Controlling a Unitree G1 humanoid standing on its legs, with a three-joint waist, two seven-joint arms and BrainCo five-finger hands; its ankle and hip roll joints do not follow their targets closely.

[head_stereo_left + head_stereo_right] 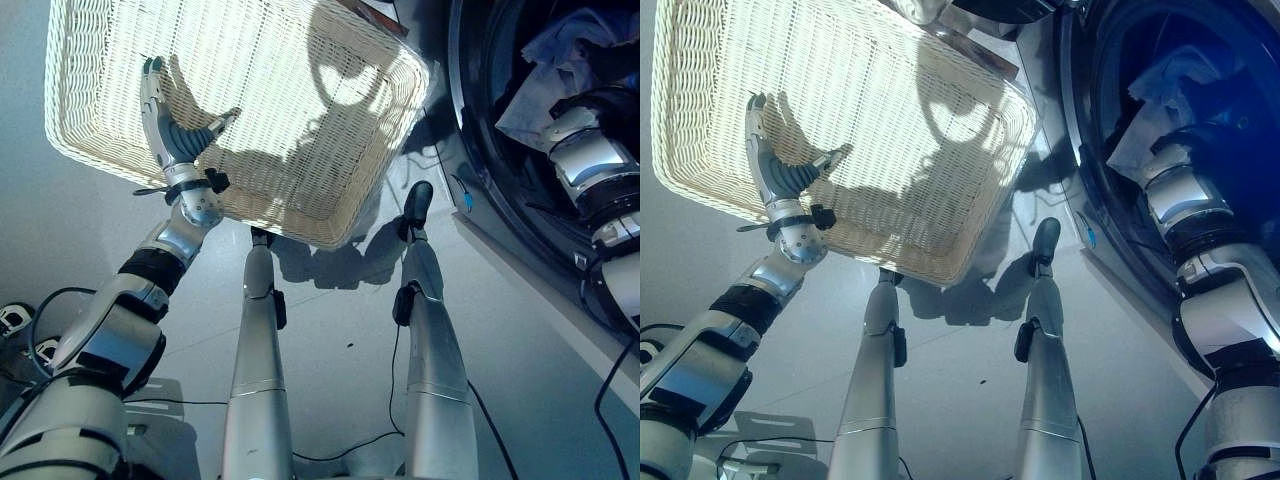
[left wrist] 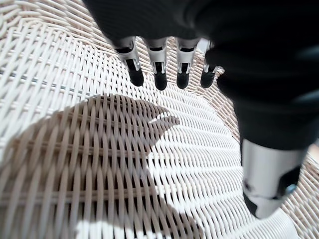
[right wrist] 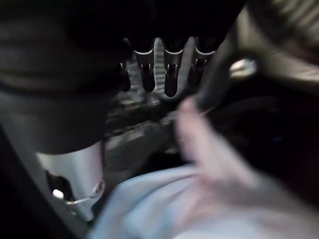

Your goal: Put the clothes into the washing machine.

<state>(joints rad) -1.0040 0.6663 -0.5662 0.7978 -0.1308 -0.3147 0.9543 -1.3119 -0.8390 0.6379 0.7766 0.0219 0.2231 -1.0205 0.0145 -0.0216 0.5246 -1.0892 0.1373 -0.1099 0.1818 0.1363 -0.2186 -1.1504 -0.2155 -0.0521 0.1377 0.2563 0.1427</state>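
A rectangular cream wicker basket (image 1: 300, 150) fills the upper left of the frame; the left hand (image 1: 170, 125) is held over its woven floor, fingers straight. At the upper right, pale crumpled clothes (image 1: 545, 85) lie inside the round dark washing machine (image 1: 480, 215) drum (the right hand (image 3: 164, 74) is beside them, fingers extended).

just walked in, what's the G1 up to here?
Loading laundry. The right arm reaches into the washing machine drum, where pale clothes lie; in its wrist view the right hand has straight fingers above the light cloth, not gripping it. The left hand is open over the white wicker basket on the floor, holding nothing; no clothes are visible in the basket.
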